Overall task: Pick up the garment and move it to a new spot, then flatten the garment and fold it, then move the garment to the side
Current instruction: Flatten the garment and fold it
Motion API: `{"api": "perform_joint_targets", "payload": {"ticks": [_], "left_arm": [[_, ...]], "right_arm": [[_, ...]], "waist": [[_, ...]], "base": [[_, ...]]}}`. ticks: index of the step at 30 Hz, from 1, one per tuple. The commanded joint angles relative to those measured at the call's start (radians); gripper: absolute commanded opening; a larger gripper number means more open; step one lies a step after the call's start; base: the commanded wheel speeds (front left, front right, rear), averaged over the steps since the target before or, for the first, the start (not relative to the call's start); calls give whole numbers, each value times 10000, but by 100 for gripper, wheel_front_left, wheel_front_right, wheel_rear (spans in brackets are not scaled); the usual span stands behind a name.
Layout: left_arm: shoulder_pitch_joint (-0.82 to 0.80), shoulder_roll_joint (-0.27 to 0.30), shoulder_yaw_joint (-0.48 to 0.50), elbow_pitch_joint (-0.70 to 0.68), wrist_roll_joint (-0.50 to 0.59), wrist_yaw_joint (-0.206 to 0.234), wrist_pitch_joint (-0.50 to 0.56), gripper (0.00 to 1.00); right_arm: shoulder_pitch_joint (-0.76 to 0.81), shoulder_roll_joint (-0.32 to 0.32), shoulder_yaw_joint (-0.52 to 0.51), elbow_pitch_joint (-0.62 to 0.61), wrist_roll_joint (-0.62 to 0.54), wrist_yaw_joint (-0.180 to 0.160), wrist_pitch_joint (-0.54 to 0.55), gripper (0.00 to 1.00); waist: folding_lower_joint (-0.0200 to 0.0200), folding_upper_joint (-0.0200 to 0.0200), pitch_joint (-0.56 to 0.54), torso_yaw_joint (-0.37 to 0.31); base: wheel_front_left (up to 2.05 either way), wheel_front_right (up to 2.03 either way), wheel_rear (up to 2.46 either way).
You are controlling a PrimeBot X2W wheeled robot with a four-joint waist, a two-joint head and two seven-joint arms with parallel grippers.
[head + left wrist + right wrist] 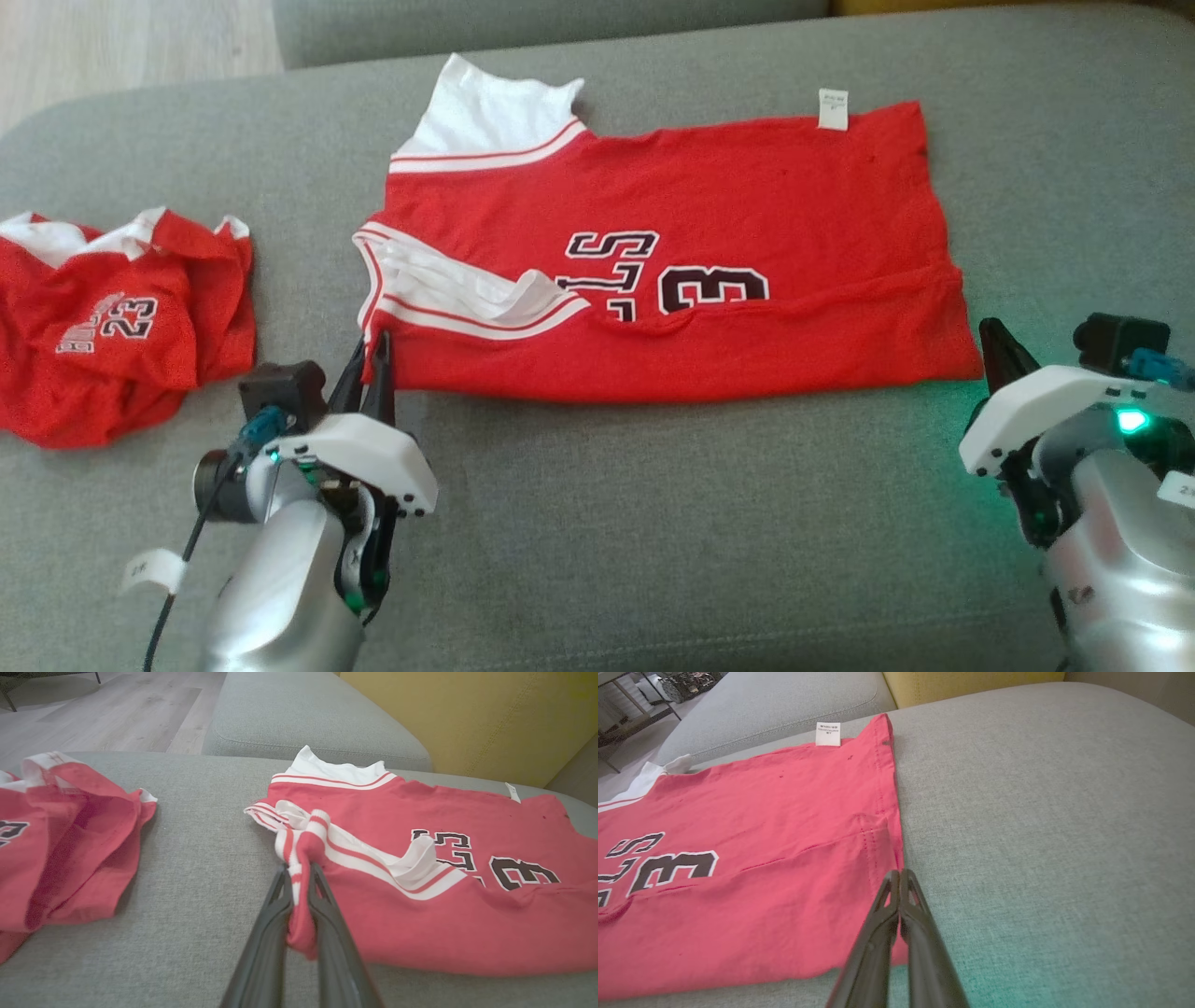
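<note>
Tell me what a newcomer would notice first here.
A red jersey with white trim and a black 23 lies spread mid-picture on the grey sofa cushion. The left gripper pinches its striped armhole edge; the right gripper is shut at the hem. A crumpled red jersey sits farther left.

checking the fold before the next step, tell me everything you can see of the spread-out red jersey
The red jersey lies mostly flat on the grey sofa cushion. It is thin cloth, with its near edge folded over part of the black 23. It has white, red-striped trim at neck and armholes and a white tag on the far edge. The left hand pinches its trimmed shoulder corner; the shut right hand sits at the hem corner.
</note>
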Motion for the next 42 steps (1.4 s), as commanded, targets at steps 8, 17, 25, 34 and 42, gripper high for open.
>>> {"api": "perform_joint_targets", "payload": {"ticks": [8,17,25,34,42], "left_arm": [[414,541,367,-204,-169,0,254,0],[1564,898,362,-669,-443,-22,702,0],[2334,1106,195,-1571,-569,-63,1137,0],[2487,1060,124,-1952,-607,48,1012,0],[2576,963,119,-1818,-686,72,676,0]], "right_arm": [[438,-859,922,-1068,602,-7,969,0],[1690,-1787,1452,-2490,1457,-7,2784,0],[2708,-2086,1199,-3974,1925,-7,3414,0],[3204,-1708,1237,-5023,1774,-7,2180,0],[3624,-1220,1170,-5605,1301,-7,738,100]], "waist": [[0,0,-681,-40],[0,0,-1450,-119],[0,0,-1720,-196],[0,0,-1776,-281],[0,0,-1741,-277]], "base": [[0,0,0],[0,0,0],[0,0,0],[0,0,0],[0,0,0]]}}
